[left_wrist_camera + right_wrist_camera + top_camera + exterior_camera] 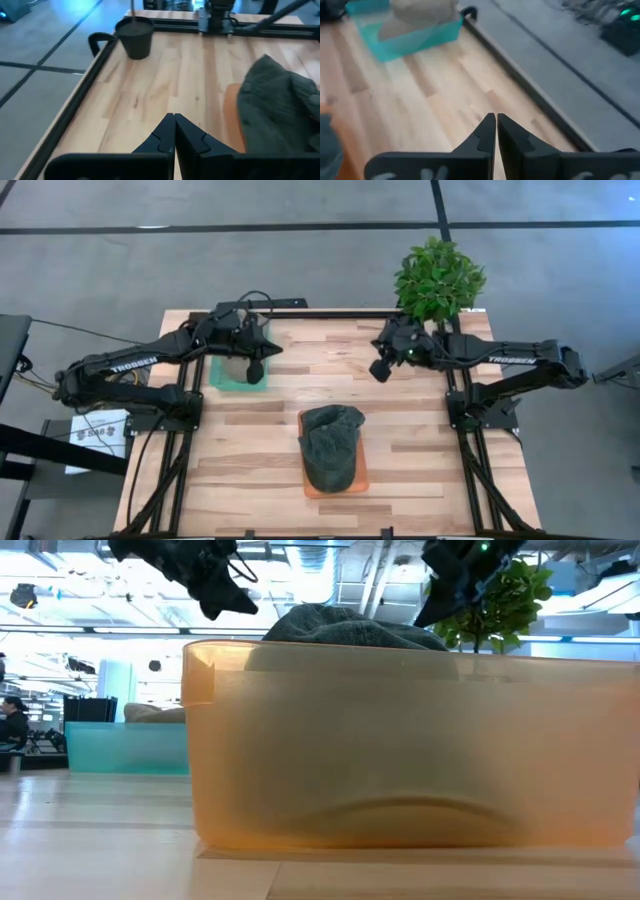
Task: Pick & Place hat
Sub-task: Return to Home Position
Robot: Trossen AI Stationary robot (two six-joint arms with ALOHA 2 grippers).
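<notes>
Left gripper [255, 370], ten o'clock over the green bin [222, 382], and right gripper [380, 370], one o'clock, are both closed and empty. Raise each clear first, then fold back slowly.

A bin [362, 480] sits mid-desk [420, 430] toward the near edge, with a cap [333, 445] piled in it. A second bin [225, 381] lies far left, holding another cap [417, 12]. A potted plant [438, 278] stands at the far right corner. The left arm [130, 365] reaches over the second bin, and the right arm [510, 360] reaches in just before the plant.
</notes>
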